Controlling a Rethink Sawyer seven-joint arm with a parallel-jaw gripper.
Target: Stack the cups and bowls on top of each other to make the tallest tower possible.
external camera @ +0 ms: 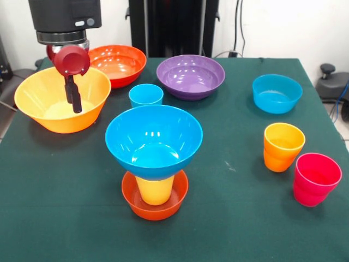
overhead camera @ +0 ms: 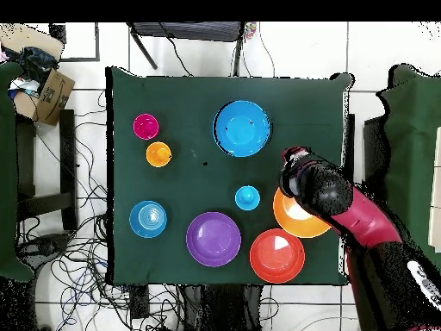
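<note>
Front view: the tower is the landmark. It consists of a small red-orange bowl on the green desk, a yellow cup standing upright in it, and a large blue bowl seated upright on the cup. Just behind the tower is a blue cup; behind that a purple bowl. Behind and to the picture's left of the tower are the large light orange bowl and a medium red-orange bowl. To its right is an orange cup, with a pinkish red cup just beside; farther back is a small teal-blue bowl. The hand hangs in front of the light orange bowl; its dark fingers read as one strip, so the opening can't be told, and nothing is visibly held.

Overhead view: the hand is just off the light orange bowl's rim, near the tower. The other cups and bowls are loose around the desk.

Handling judgement: this is glossy thin plastic, so light, stiff and slick. The bowls are too wide to span; a pinch across the rim wall is the likely grip. Cups should be taken at the rim or across the body. The blue bowl rests on a narrow cup, so the tower looks tippy; loads should go on centred and gently.
</note>
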